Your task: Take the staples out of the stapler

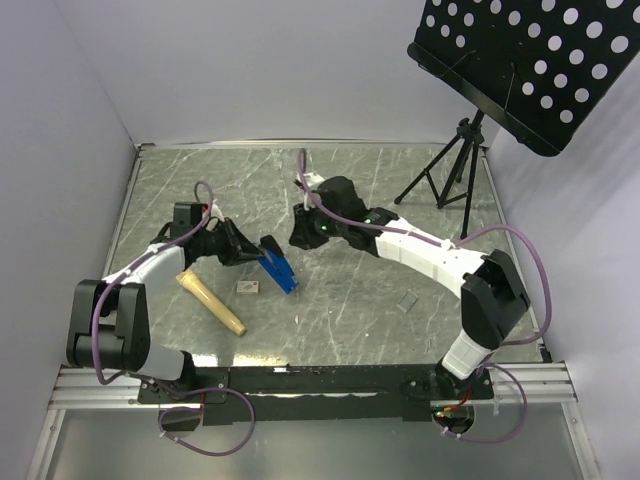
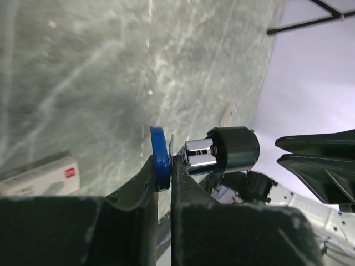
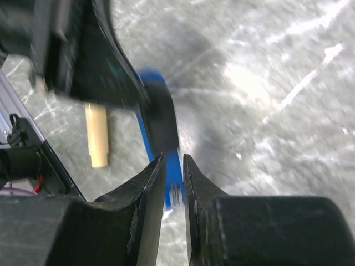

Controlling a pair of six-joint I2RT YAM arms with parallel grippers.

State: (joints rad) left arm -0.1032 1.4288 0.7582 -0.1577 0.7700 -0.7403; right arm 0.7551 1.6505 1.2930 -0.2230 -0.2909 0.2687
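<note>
A: Which step is being worked on?

B: By judgement, the stapler (image 1: 279, 266) is being steadied for opening. No staples are being seen outside it yet. It is being clamped by the left gripper (image 2: 164, 166), whose fingers are being pressed against both sides of the blue body.

A: Where is it being held?

B: Left of the middle of the table (image 1: 400, 200), apparently lifted off the surface, between the tan handle (image 1: 212, 305) and the right gripper (image 1: 297, 238).

A: Is anything being grasped by the right one?

B: Nothing is being shown in it. Its fingers are being seen drawn almost together, with only a slit between them. It is hovering just beside the stapler's far end and is apart from it in the left wrist view.

A: How is the stapler being pointed?

B: In the top view its long axis is being laid on a diagonal, far-left to near-right. The far-left end is being gripped. The free end is being aimed near-right, toward the arm bases. From the left wrist it is being seen end-on.

A: What is being called for next?

B: Probably the right fingers are needing to be reopened and brought to the blue cover. That way the cover can be swung up from the base and the rail exposed while the left grip is held firm. A sideways slip is being risked, since the body is slim.
</note>
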